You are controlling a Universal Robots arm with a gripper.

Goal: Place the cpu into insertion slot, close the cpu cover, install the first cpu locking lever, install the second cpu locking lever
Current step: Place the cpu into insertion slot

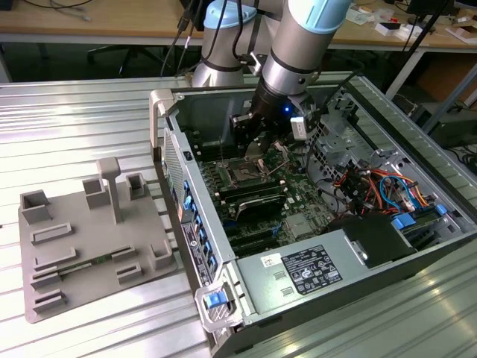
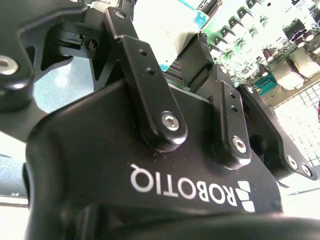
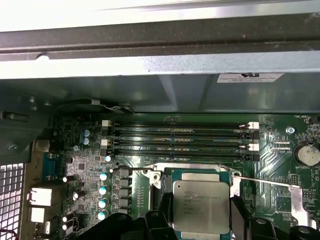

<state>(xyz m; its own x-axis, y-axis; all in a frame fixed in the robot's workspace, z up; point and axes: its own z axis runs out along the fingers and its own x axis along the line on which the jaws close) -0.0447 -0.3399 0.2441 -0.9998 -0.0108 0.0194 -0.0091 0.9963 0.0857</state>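
In the first wrist view the cpu [image 3: 201,205], a flat silver-grey square, sits between my two dark fingers [image 3: 161,215], one against each side edge. My gripper [image 3: 200,212] is shut on the cpu and holds it just over the insertion slot [image 3: 200,173], whose silver metal frame shows behind it. A thin wire locking lever [image 3: 265,181] runs out from the socket's corner, swung free. In the exterior view my gripper [image 1: 257,149] hangs inside the open computer case, just above the socket [image 1: 244,176]. I cannot make out the cpu cover for certain.
Several memory slots [image 3: 182,137] run beyond the socket, and a row of capacitors [image 3: 103,195] stands beside it. The case wall [image 1: 195,201] and bundled cables [image 1: 373,186] hem in the board. A grey fixture tray [image 1: 89,246] lies on the table at the exterior view's left.
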